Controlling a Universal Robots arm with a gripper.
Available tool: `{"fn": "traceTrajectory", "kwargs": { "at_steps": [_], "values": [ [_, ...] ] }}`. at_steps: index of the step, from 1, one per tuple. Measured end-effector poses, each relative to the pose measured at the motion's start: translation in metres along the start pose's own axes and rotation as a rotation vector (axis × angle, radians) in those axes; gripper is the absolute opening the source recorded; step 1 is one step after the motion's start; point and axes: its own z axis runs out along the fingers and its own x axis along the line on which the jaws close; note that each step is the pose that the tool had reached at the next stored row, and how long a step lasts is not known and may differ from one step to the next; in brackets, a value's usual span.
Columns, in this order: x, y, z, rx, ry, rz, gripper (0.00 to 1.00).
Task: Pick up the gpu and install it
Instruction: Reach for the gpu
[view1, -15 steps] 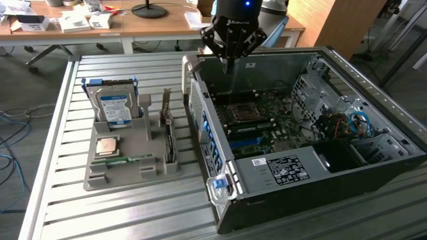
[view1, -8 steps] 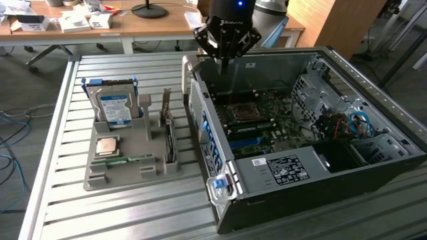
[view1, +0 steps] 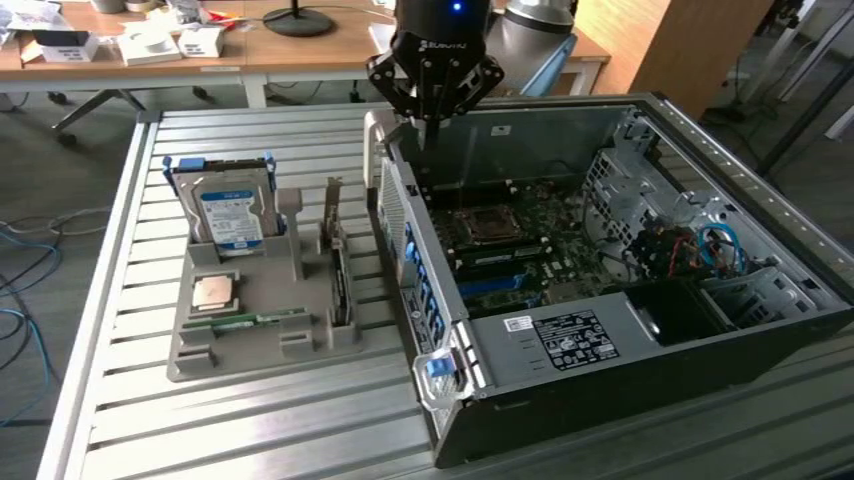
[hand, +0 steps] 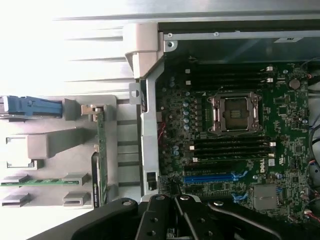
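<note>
Gripper (view1: 424, 132) status, exterior view: upper centre of frame, claw pinched fully together and carrying nothing, hanging over the open computer case (view1: 627, 390) at its wall on the exterior view's left. I judge the gpu (view1: 339, 275) not yet picked. It stands on edge in a slot of the grey holder (view1: 254, 352), left of centre, near the hard drive (view1: 230, 212), upright so that its top edge offers a grip. Its face is turned edge-on to me and hard to read. Wrist view: the gripper (hand: 176, 207) linkage overlaps the motherboard (hand: 280, 125). The gpu (hand: 101, 150) shows as a thin green-edged strip, well apart from the claw. The blue slot (hand: 210, 177) lies bare. Glare bleaches the holder's far side.
</note>
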Motion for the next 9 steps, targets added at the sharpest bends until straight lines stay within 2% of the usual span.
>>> {"fn": "traceTrajectory", "kwargs": {
  "at_steps": [9],
  "values": [
    [0.018, -0.0006, 0.0002, 0.0001, 0.0, 0.0, 0.11]
  ]
}}
